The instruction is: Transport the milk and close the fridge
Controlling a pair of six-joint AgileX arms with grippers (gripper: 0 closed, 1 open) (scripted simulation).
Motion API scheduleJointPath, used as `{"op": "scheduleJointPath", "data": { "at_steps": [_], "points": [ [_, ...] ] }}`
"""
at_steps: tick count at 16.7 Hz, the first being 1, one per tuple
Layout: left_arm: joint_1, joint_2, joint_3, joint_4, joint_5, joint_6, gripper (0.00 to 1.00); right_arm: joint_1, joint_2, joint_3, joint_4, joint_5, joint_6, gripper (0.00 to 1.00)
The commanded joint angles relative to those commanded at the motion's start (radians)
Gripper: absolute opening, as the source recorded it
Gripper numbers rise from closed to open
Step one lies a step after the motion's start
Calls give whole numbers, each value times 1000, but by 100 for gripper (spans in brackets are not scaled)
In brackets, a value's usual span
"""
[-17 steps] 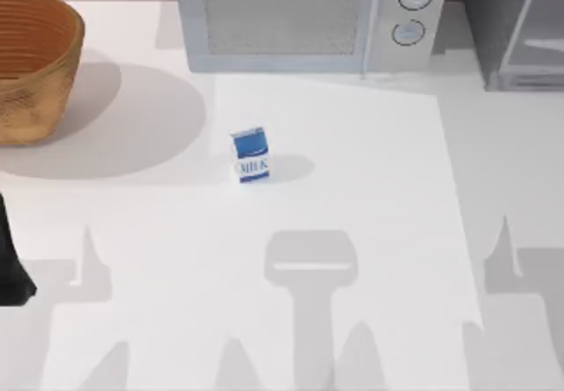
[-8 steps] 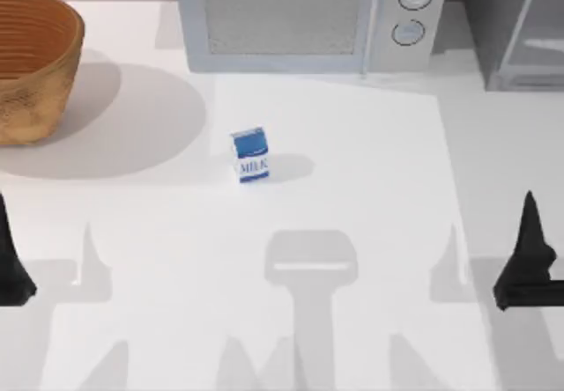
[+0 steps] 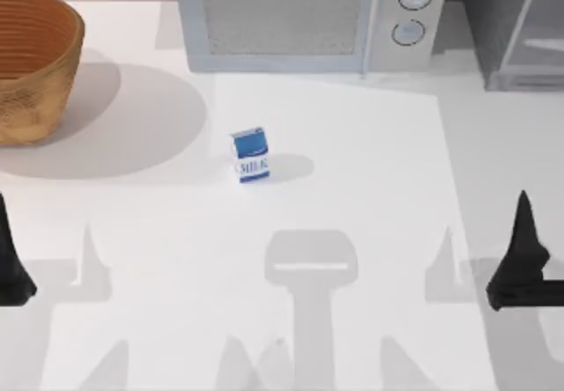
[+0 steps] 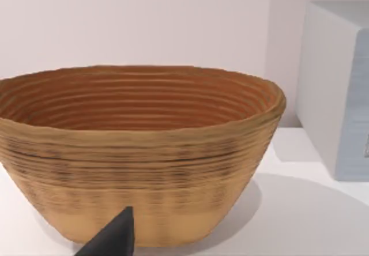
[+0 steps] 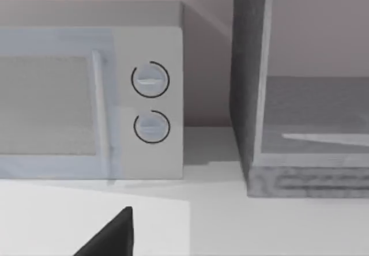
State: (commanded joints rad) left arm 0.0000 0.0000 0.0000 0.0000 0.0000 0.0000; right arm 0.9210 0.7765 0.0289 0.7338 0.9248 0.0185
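The milk (image 3: 251, 155), a small blue-and-white carton, stands upright near the middle of the white table, in front of the microwave. The fridge (image 3: 515, 30), a dark-grey speckled cabinet with a light framed glassy panel, sits at the far right corner; the right wrist view faces the fridge (image 5: 300, 117) from in front. My right gripper (image 3: 526, 237) hangs at the table's right edge, well to the right of the milk and on the near side of the fridge. My left gripper (image 3: 7, 250) is parked at the left edge.
A light grey microwave (image 3: 308, 17) with two round knobs stands at the back centre, close beside the fridge. A woven basket (image 3: 35, 61) sits at the back left, right ahead of the left wrist camera as the basket (image 4: 138, 152).
My right gripper came into the top view from the right edge and has moved slightly left. The milk and the left arm have not moved.
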Motion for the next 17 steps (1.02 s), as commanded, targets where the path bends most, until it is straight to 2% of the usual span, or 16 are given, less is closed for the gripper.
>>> {"op": "scheduleJointPath", "data": {
  "at_steps": [6, 17],
  "points": [
    [0, 0, 0, 0, 0, 0, 100, 9, 286, 183, 137, -38, -1, 100],
    [0, 0, 0, 0, 0, 0, 100, -3, 1338, 775, 541, -218, -9, 100]
  ]
}}
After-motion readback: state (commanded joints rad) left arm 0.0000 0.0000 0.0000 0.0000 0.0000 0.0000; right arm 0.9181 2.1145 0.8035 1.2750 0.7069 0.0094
